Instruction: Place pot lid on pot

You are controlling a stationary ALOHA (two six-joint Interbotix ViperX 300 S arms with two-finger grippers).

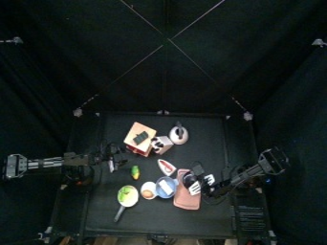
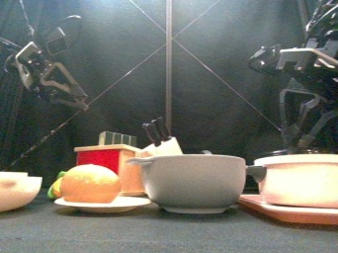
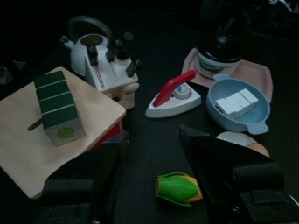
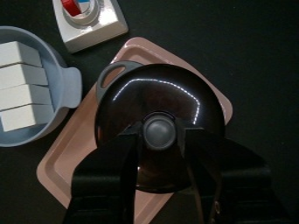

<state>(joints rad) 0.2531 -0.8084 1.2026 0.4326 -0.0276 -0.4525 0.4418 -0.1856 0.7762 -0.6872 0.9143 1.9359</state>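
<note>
The dark glass pot lid (image 4: 163,92) lies flat on the pot (image 4: 108,75), which stands on a pink tray (image 4: 70,162). My right gripper (image 4: 160,134) hangs at a slant over it, open, one jaw on each side of the lid's round knob (image 4: 160,129) with a small gap to each. In the front view the pale pot (image 2: 297,180) sits at the right with the right gripper (image 2: 306,133) just above it. My left gripper (image 3: 163,175) is open and holds nothing, hovering over a small green and yellow toy (image 3: 176,186) at the table's left (image 1: 113,170).
A blue bowl of white cubes (image 4: 30,74) touches the tray's side. Nearby stand a red and white iron (image 3: 173,92), a wooden board with a green box (image 3: 52,105), a kettle (image 3: 87,39), and a plate with a bread bun.
</note>
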